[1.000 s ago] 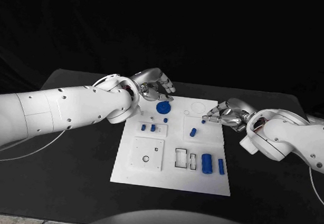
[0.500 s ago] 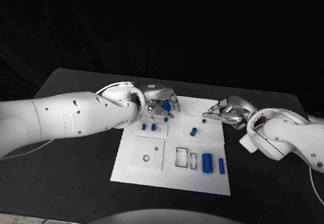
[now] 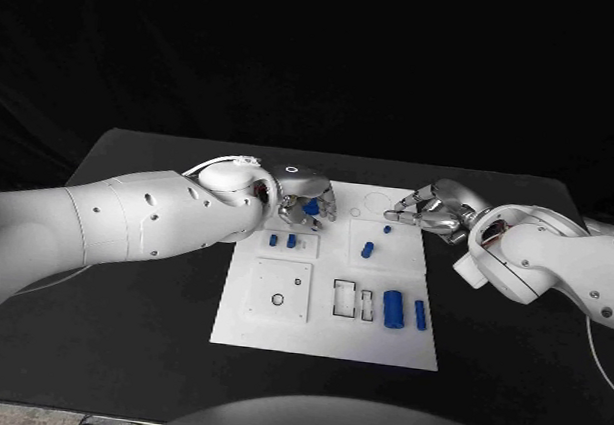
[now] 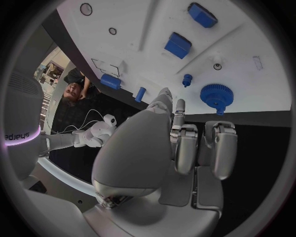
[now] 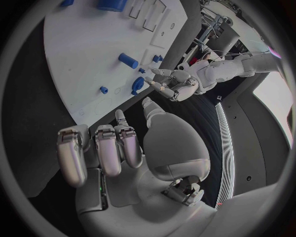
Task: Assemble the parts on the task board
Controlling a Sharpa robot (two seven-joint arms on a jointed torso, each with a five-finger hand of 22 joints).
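I see my left robot hand (image 3: 303, 208) hovering empty, fingers loosely curled, over the blue gear (image 4: 216, 94) at the task board's (image 3: 325, 337) 11 o'clock corner. My right robot hand (image 3: 425, 212) hangs empty at its 1 o'clock edge, fingers apart.

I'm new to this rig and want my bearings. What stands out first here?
A white task board lies mid-table, dotted with small blue parts. The left hand hovers over the board's far end, above a blue gear. The right hand waits empty at the board's far right edge.
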